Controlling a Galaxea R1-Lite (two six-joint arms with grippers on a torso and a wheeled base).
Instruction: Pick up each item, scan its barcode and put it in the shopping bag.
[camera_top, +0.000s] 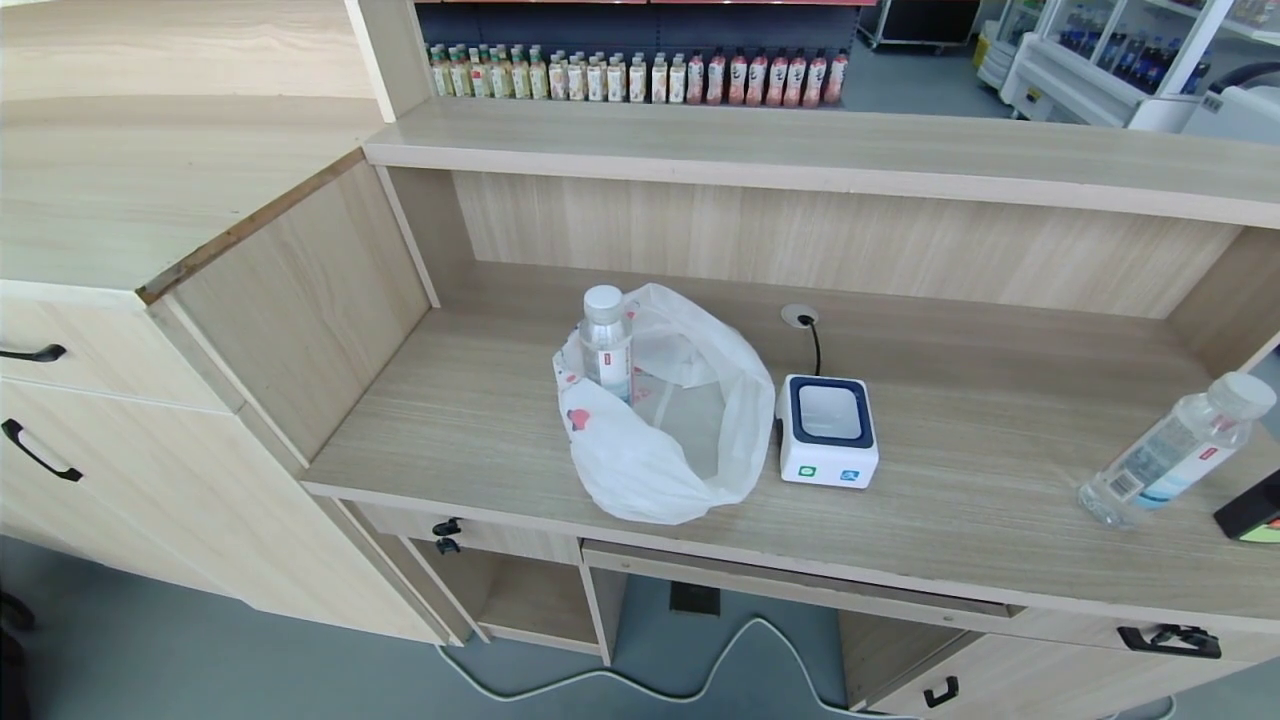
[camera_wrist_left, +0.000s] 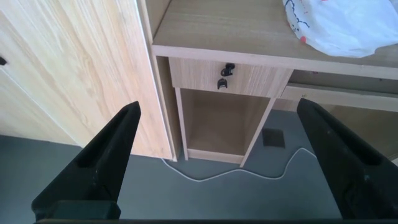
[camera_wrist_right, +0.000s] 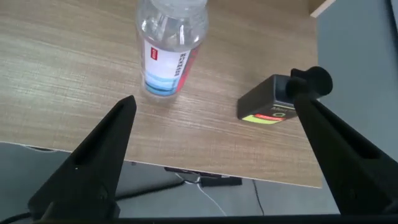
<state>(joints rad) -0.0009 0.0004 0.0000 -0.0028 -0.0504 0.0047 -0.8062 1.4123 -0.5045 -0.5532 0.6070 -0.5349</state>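
The counter carries two clear water bottles: the bagged bottle and the loose bottle near the right edge. It also carries one white plastic shopping bag, one barcode scanner and one black device with a green-and-red label. There are two end effectors, the left end effector and the right end effector.

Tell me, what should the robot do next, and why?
Probably move the open right gripper forward to the water bottle on the counter and close on it; it sits outside the shopping bag, where another bottle already stands.
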